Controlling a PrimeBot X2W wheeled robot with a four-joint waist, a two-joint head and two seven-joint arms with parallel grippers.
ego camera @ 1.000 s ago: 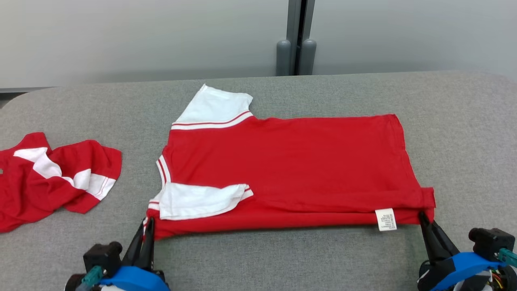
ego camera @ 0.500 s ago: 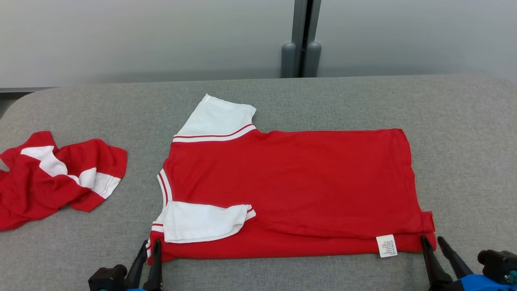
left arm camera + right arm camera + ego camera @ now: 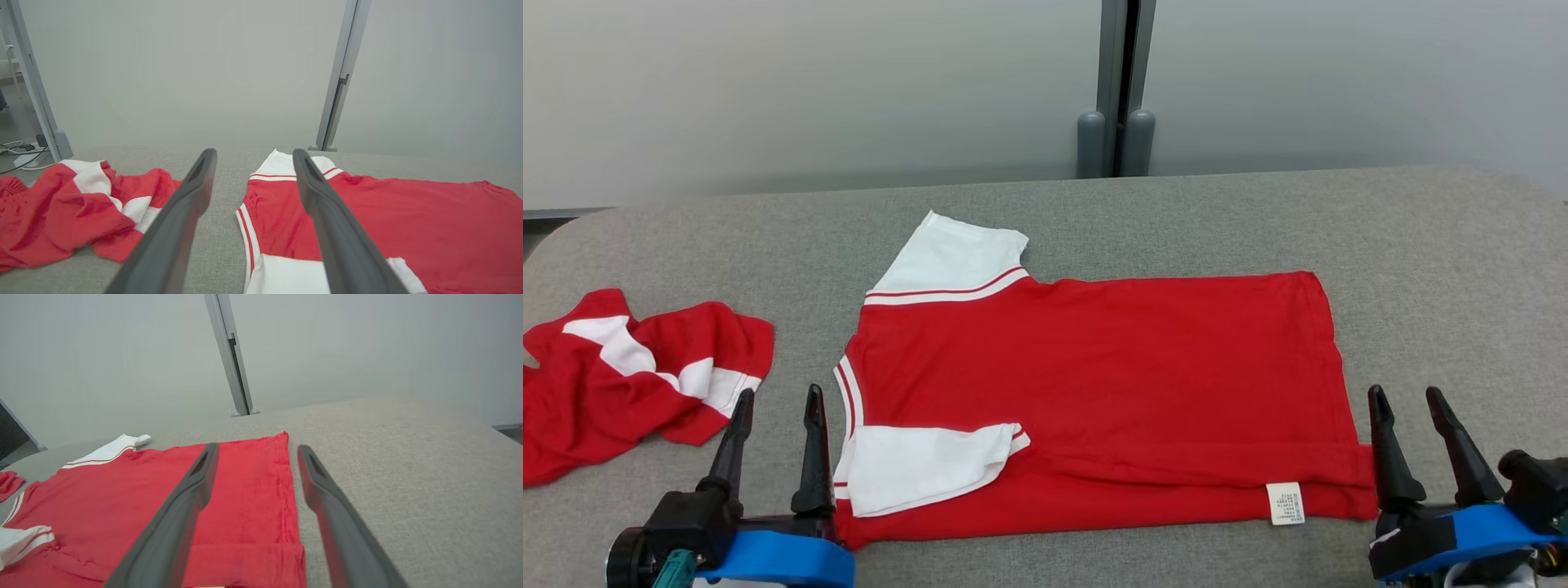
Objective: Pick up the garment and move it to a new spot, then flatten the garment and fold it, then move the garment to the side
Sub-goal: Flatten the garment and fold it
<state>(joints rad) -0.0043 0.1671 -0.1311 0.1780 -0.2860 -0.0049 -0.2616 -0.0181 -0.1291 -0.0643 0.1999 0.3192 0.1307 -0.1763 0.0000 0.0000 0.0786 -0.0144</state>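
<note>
A red T-shirt with white sleeves lies flat on the grey table, collar to the left, hem to the right, its near edge folded over with a white label showing. The near sleeve is folded onto the body. My left gripper stands open above the table just left of the collar, holding nothing. At the hem's near right corner my right gripper is open too, empty. The shirt and the collar show in the left wrist view; the hem lies between the fingers in the right wrist view.
A second red and white garment lies crumpled at the table's left side, also in the left wrist view. The grey table runs back to a pale wall with a grey post.
Both grippers have let go of the shirt's near edge, opened and risen. The shirt now lies flat. The head camera has also shifted.
</note>
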